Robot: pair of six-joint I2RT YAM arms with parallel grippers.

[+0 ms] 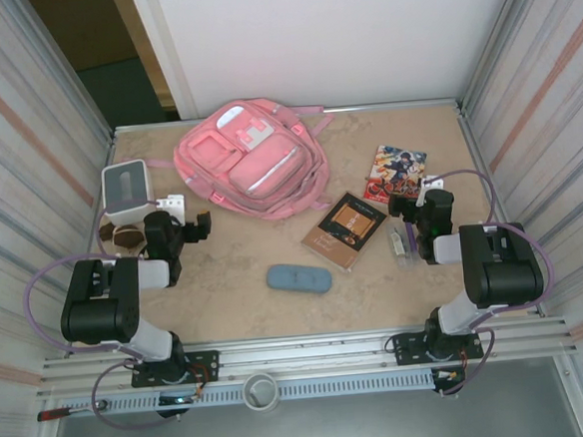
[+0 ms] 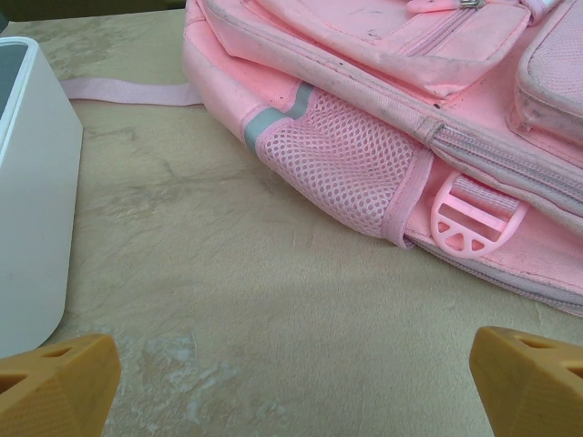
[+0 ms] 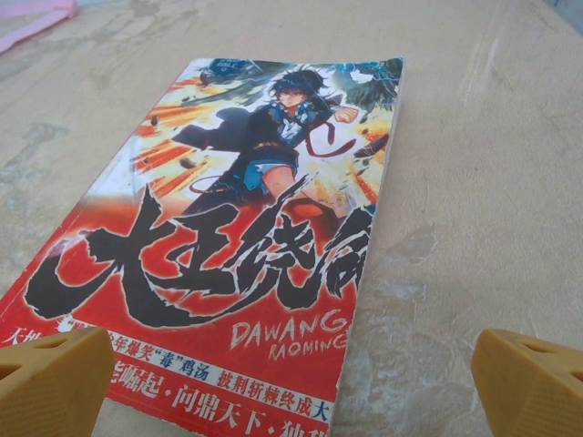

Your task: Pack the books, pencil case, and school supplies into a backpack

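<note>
Two pairs of jaws, both spread wide, nothing held. Comic book [image 3: 246, 264] lies flat on tabletop [image 3: 492, 137] just ahead of right jaws, apart from backpack [image 1: 253, 166] — thin edge may be missed, cover creased.

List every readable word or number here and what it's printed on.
"DAWANG RAOMING": white letters on the comic book cover.
"大王饶命": big black title above it.
Small Chinese lines at its lower edge: partly cut off.
Brown book cover print: too small to read.
</note>
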